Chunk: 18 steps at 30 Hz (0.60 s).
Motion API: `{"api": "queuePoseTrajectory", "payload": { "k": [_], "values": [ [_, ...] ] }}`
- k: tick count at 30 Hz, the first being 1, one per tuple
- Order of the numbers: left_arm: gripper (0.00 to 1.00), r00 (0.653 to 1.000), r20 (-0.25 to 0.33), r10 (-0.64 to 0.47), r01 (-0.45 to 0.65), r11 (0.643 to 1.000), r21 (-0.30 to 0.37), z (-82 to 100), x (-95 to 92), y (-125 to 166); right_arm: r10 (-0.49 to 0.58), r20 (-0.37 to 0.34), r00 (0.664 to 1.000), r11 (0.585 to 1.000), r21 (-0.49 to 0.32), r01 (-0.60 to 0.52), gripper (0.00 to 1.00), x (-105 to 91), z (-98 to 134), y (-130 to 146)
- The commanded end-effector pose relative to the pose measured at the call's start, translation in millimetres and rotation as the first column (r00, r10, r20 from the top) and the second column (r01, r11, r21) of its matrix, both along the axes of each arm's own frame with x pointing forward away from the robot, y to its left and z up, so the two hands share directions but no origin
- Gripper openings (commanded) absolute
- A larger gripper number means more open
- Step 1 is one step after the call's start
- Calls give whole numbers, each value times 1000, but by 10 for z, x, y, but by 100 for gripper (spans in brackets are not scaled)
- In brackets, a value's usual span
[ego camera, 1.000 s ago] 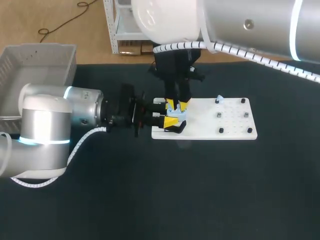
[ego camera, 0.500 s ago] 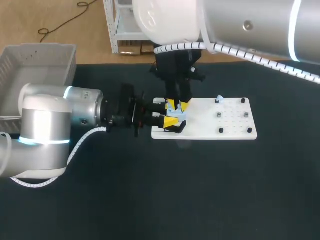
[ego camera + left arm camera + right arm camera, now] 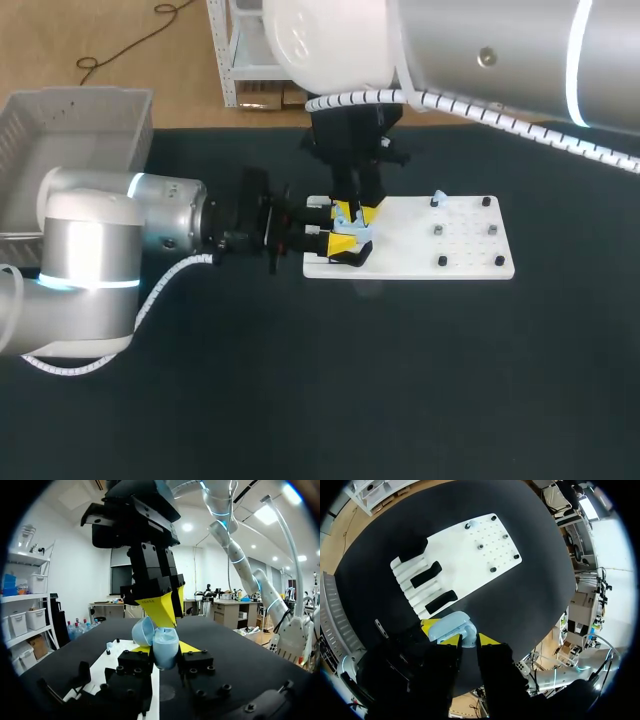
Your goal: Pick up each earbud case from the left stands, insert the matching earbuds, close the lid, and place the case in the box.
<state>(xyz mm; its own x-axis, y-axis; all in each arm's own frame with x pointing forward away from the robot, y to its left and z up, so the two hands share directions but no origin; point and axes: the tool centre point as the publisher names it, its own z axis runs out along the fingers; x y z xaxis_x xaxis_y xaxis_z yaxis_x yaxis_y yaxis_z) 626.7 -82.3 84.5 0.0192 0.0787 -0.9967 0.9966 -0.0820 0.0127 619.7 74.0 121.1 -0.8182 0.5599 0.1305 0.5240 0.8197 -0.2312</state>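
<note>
- Jaws clamped, your left gripper [image 3: 165, 650] reaches level from the left, holding the open earbud case [image 3: 164, 642].
- Your right gripper [image 3: 353, 212] points down at it; grip cannot be told.

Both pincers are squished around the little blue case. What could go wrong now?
The left pincer grips the blue case with its lid open, and the right pincer hangs right above it. A hard push might tip the case or knock it loose. The two pincers sit so close they could bump. The open lid might get bent backwards.
</note>
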Motion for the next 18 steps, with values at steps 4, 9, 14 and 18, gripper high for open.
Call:
{"api": "queuePoseTrajectory", "payload": {
  "k": [4,9,14,18],
  "values": [
    [0,1000,2,5,-5,1000,0,2,-16,-1,-2,9,1000,1000,3,2,71,1,21,14],
    [0,1000,2,5,-5,1000,0,2,-16,-1,7,60,998,999,39,-10,50,-123,191,35],
    [0,1000,2,5,-5,1000,0,2,-16,-1,26,176,984,996,77,-40,49,-241,424,-77],
    [0,1000,2,5,-5,1000,0,2,-16,-1,94,285,954,983,123,-134,48,-252,510,-236]
  ]
}}
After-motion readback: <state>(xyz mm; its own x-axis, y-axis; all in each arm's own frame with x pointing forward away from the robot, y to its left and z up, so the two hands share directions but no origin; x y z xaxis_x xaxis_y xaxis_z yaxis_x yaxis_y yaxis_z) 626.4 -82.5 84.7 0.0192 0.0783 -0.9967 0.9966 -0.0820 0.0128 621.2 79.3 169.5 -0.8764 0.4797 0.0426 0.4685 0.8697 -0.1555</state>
